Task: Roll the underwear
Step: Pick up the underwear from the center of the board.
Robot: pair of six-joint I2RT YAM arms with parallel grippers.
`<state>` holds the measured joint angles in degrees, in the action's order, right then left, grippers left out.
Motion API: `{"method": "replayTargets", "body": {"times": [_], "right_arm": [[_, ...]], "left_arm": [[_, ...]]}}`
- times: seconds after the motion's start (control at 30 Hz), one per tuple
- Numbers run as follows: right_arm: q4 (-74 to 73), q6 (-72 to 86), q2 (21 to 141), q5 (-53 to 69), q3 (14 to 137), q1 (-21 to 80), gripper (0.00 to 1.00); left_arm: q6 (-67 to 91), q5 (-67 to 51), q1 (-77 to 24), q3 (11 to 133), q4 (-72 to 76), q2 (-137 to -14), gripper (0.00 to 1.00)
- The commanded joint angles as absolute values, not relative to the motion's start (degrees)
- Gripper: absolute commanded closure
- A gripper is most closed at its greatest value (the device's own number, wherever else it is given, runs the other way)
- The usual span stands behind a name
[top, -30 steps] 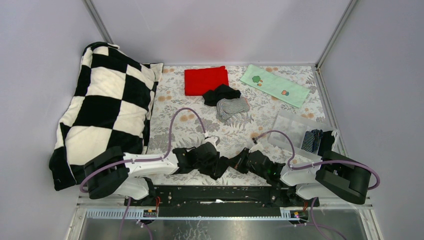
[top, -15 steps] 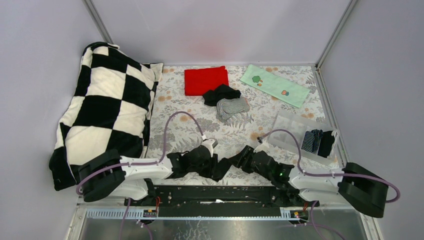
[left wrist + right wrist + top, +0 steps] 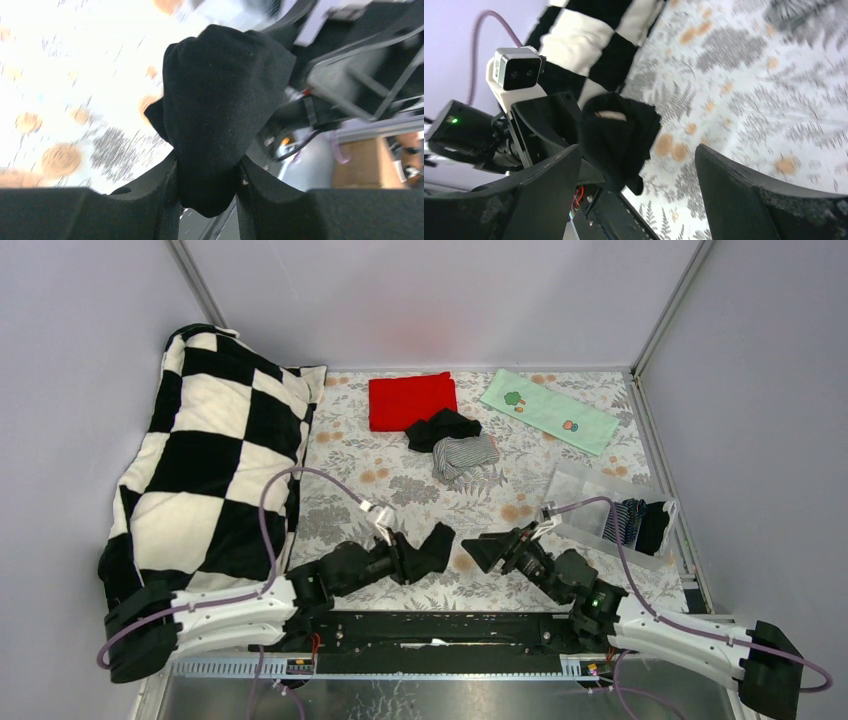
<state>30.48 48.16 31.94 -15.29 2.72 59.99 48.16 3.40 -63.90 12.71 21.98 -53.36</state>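
A bunched black underwear hangs from my left gripper, which is shut on it above the floral sheet near the front middle. In the left wrist view the cloth fills the gap between the fingers. My right gripper stands open just to its right, apart from the cloth; its wrist view shows wide jaws facing the held underwear. A second black underwear and a grey pinstriped one lie heaped at mid-table.
A checkered pillow fills the left side. A red cloth and a pale green printed cloth lie at the back. A clear box at the right holds rolled dark pieces.
My right gripper has opened, let go of the black underwear and risen. My left gripper has carried the underwear away from the near edge.
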Motion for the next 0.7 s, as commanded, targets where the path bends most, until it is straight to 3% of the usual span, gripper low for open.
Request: {"method": "replayTargets", "body": {"times": [0.0, 0.13, 0.43, 0.67], "right_arm": [[37.2, 35.1, 28.6, -12.2, 7.3, 60.1, 0.08], [42.2, 30.2, 29.4, -6.1, 11.7, 60.1, 0.0], [49.5, 19.1, 38.6, 14.1, 22.8, 60.1, 0.02], [49.1, 8.3, 42.8, 17.9, 27.6, 60.1, 0.05]], "left_arm": [[44.1, 10.9, -64.2, 9.2, 41.4, -43.7, 1.0], [39.0, 10.2, -64.2, 9.9, 46.1, -37.7, 1.0], [26.7, -4.5, -64.2, 13.6, 55.8, -35.7, 1.0], [18.8, -11.7, -64.2, 16.3, 62.7, -38.3, 1.0]]}}
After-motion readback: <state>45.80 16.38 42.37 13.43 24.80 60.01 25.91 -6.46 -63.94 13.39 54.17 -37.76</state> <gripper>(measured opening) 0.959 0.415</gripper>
